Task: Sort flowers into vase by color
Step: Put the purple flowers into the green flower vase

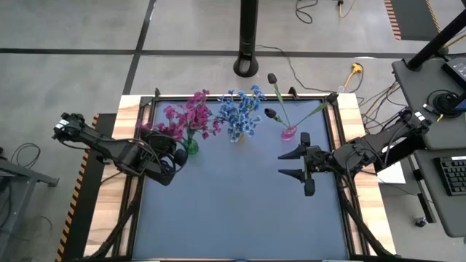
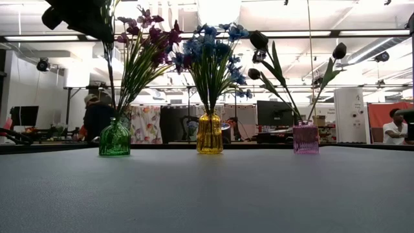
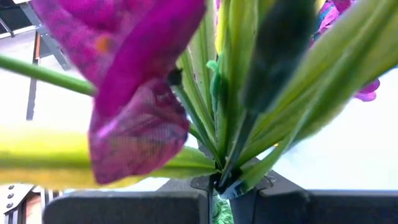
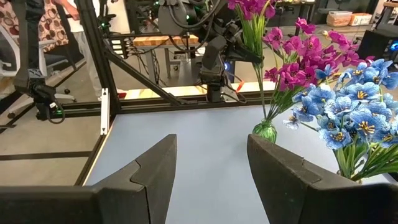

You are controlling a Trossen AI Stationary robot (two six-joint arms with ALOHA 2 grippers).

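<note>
Pink sprig (image 1: 188, 116) clamped by left gripper (image 1: 177, 151), stem in green vase (image 1: 191, 147) at table's (image 1: 240, 211) far-left edge. Right gripper (image 1: 293, 164) empty, jaws apart, mid-right over table.

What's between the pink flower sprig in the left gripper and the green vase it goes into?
Nothing visible. The left gripper is shut on the magenta sprig right at the green vase, where the other magenta flowers already stand. The right gripper waits open, well aside.
</note>
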